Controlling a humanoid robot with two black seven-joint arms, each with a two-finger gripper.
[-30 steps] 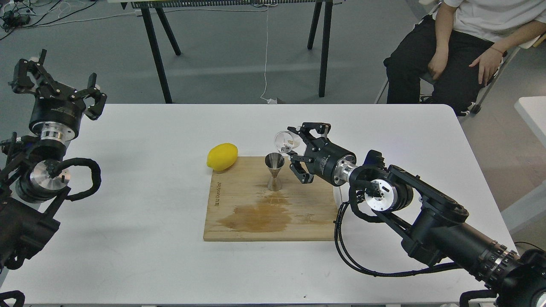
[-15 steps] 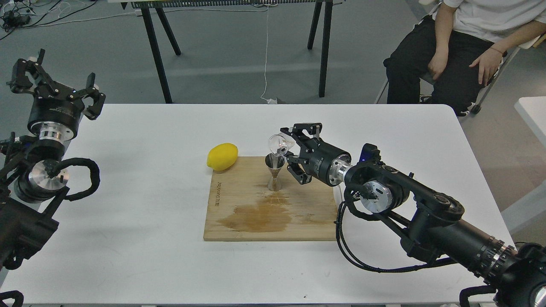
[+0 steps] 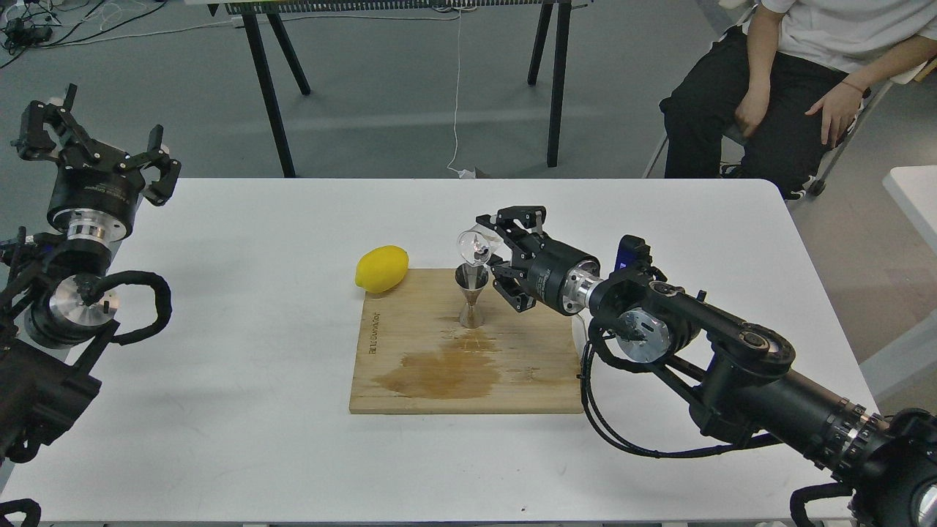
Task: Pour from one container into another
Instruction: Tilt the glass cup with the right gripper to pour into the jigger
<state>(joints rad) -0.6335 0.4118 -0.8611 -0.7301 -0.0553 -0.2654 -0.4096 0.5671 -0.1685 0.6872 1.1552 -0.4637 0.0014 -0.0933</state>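
Starting at the far left, the left gripper [image 3: 95, 143] hangs raised off the table's [image 3: 219, 329] left edge, fingers spread wide with nothing between them, well apart from everything on the board. Moving right across the bare white top, a yellow lemon [image 3: 381, 268] lies on the back left corner of the wooden cutting board [image 3: 468, 380]. A wet brown stain [image 3: 439, 369] spreads over the middle of that board, toward its front. Behind the stain the steel jigger [image 3: 472, 296] stands upright on the board, its wide mouth facing up. Directly above that mouth sits the clear glass cup [image 3: 474, 247], tipped over so its rim points down and to the left toward the jigger, the lower lip just over the jigger's opening; whether glass and steel touch cannot be told. Any liquid inside the cup is too faint to make out. The right gripper [image 3: 499, 245] reaches in from the right, turned on its side, its fingers closed around the cup's rounded body. Its black arm runs back to the lower right corner. At the upper right, beyond the table, a seated person [image 3: 790, 80] in dark trousers rests hands on knees
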